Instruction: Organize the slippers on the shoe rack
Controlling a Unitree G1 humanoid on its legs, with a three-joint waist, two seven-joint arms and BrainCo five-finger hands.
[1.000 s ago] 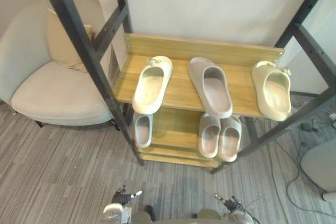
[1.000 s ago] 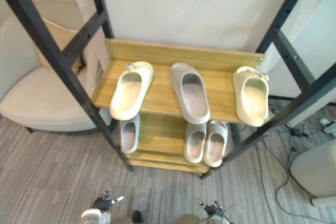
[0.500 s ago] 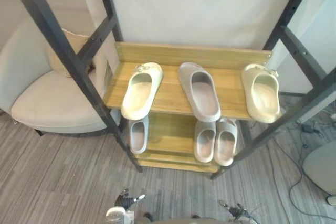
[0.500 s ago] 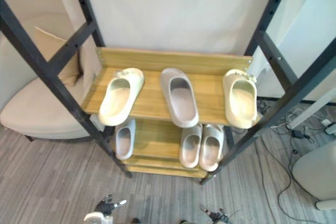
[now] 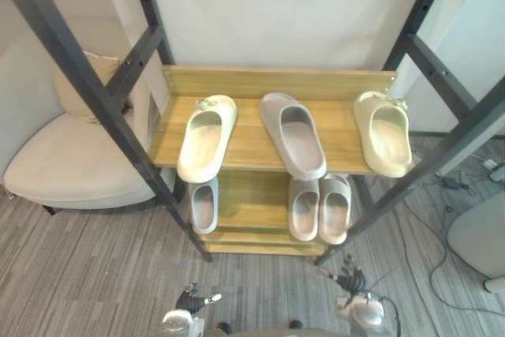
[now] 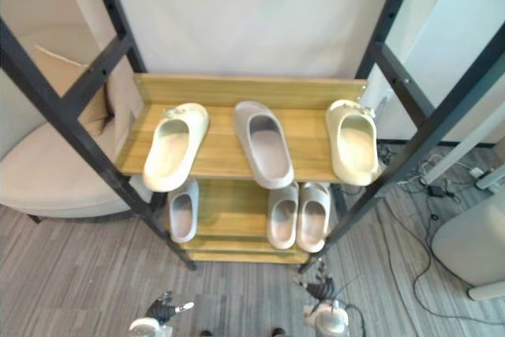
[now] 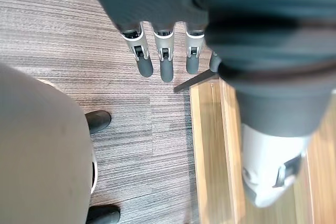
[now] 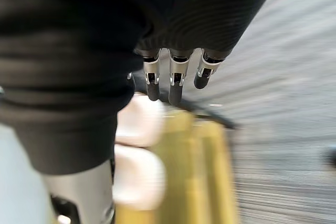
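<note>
Since a moment ago the whole view has been shifted by the camera, so the apparent drift of the shoe rack (image 5: 248,128) is not to be read as movement of the slippers: their places on the shelves are unchanged. The real change is in the right hand (image 5: 353,280), which has been raised from the bottom edge towards the rack's lower right corner. Its fingers are seen straight and loosely spread, with nothing held. The left hand (image 5: 192,301) is kept low over the carpet, fingers likewise straight and empty. On the upper shelf, the left cream slipper (image 5: 205,136) and the right cream slipper (image 5: 384,132) are set well apart, with a grey slipper (image 5: 293,133) lying between them. On the lower shelf (image 5: 252,203), a single grey slipper (image 5: 203,204) is placed at the left and a grey pair (image 5: 319,208) side by side at the right. No slipper has been touched yet; a first reach by the right hand is judged to be starting.
</note>
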